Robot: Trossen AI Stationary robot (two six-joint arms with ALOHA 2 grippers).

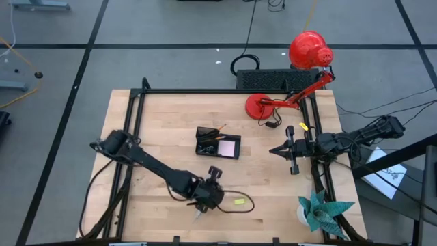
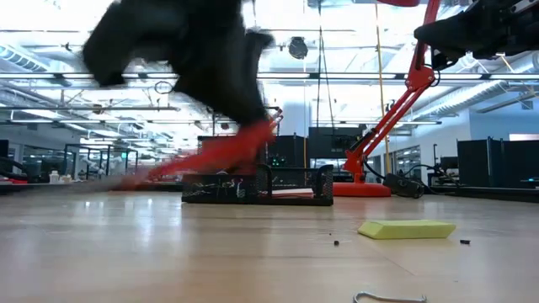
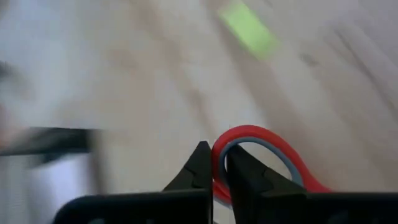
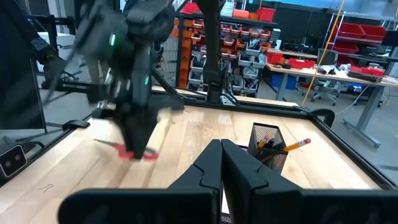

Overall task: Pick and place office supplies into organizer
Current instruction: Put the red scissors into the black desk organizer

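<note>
left end effector (image 3: pixel 214 167) pinches scissors (image 3: pixel 267 155) handle (wrist view) | high view: hidden

Bare wood lies open between the left gripper (image 1: pixel 205 202) and the organizer (image 1: pixel 218 143) (only the yellow piece (image 1: pixel 240 201) lies nearby, off to the side). The red lamp (image 1: pixel 290 96) crowds the far edge; the right gripper (image 1: pixel 275 149) hangs beside the organizer.

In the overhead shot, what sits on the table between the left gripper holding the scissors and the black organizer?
Nothing: in the high view only bare wood separates the left gripper, shut on the scissors, from the organizer. The yellow piece lies off to the side.
</note>
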